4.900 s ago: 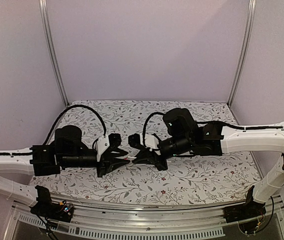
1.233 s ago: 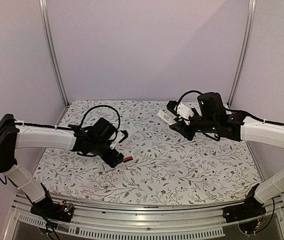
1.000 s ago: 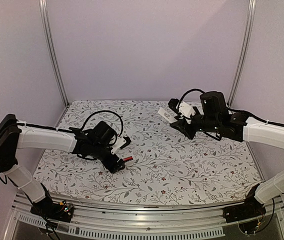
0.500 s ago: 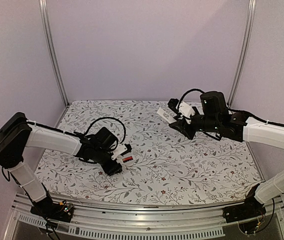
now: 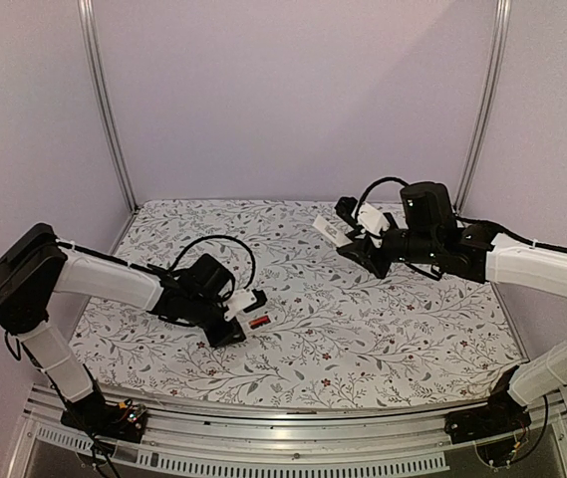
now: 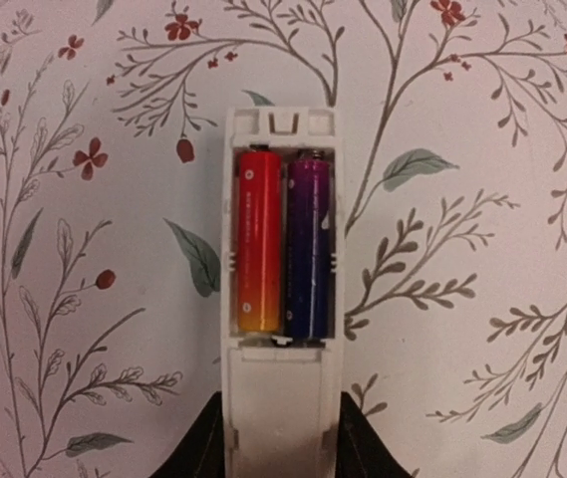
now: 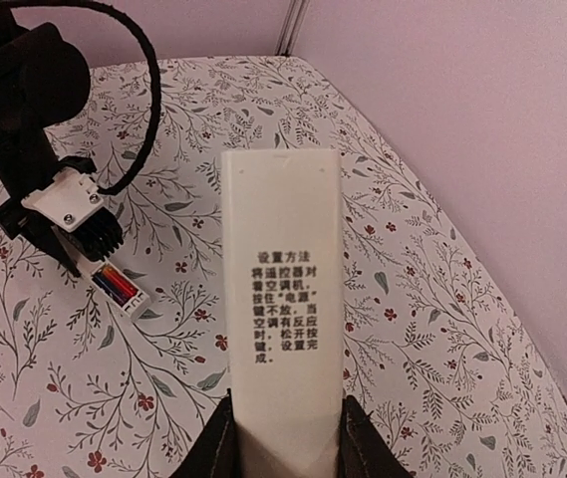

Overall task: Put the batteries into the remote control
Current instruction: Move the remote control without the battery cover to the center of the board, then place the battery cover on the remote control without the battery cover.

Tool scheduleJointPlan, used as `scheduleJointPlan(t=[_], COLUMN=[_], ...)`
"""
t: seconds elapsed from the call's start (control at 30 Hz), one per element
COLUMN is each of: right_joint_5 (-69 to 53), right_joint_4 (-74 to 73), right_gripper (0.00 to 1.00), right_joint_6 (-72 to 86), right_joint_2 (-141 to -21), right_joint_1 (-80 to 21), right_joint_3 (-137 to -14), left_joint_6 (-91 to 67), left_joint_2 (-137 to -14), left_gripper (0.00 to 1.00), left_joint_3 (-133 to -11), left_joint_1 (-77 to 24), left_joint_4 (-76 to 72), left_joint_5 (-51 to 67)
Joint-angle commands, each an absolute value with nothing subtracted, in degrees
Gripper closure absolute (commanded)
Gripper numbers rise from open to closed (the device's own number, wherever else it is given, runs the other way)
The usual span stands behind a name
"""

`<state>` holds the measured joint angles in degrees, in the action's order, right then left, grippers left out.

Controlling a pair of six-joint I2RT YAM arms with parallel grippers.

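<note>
Left claw (image 6: 281,450) is clamped on the remote (image 6: 281,398): one black finger each side of the white body, at the btm edge of the wrist view. Remote runs straight away from the claw, back side up, battery compt. open. Two cells lie in it lengthwise, side by side. The red battery (image 6: 259,249) is on the view's left, shading to orange at its near end. The purple battery (image 6: 307,249) is right beside it on the view's right. Both sit w/in the compt. walls. Past the remote's far end & on both sides is the tablecloth (image 6: 482,149), white w/ grey leaves & small red flowers. Can't tell if the remote rests on the cloth or hangs just above it. From the top cam this claw is low over the front-left part of the table, arm reaching in from the left.

Right claw (image 7: 288,443) grips the cover (image 7: 281,289), a flat white strip w/ a block of printed Chinese characters facing its cam. Fingers pinch the strip's near end & the rest sticks out past them. From the top cam that claw is raised toward the rear right, well apart from the left claw & remote. In the right wrist view the open compt. w/ both cells shows small in the bkgd, lower left of the cover.
</note>
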<state>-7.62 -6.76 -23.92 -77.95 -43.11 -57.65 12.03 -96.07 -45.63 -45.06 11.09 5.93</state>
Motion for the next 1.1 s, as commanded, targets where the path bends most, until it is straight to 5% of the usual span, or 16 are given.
scheduleJointPlan(t=[0.0,0.43,0.77,1.07], right_joint_5=[-8.4,-9.0,-10.6,-16.0], right_joint_4=[-6.5,-8.6,-11.7,-14.1], right_gripper=[0.84,0.84,0.84,0.84], right_joint_6=[-23.3,-22.3,-21.4,-23.8], right_joint_2=[-75.7,-74.1,-73.5,-80.3], right_joint_1=[-43.2,-43.2,-43.2,-45.5], right_joint_3=[-56.6,-57.0,-57.4,-60.5], left_joint_6=[15.2,22.1,24.2,13.9], left_joint_2=[-95.9,-105.0,-99.7,-77.3], left_gripper=[0.70,0.68,0.24,0.21], left_joint_3=[-44.4,-52.5,-52.3,-46.6], left_joint_1=[-47.5,-61.6,-62.8,-62.2], left_joint_4=[10.4,9.4,9.6,8.9], left_joint_5=[10.9,13.5,8.5,4.7])
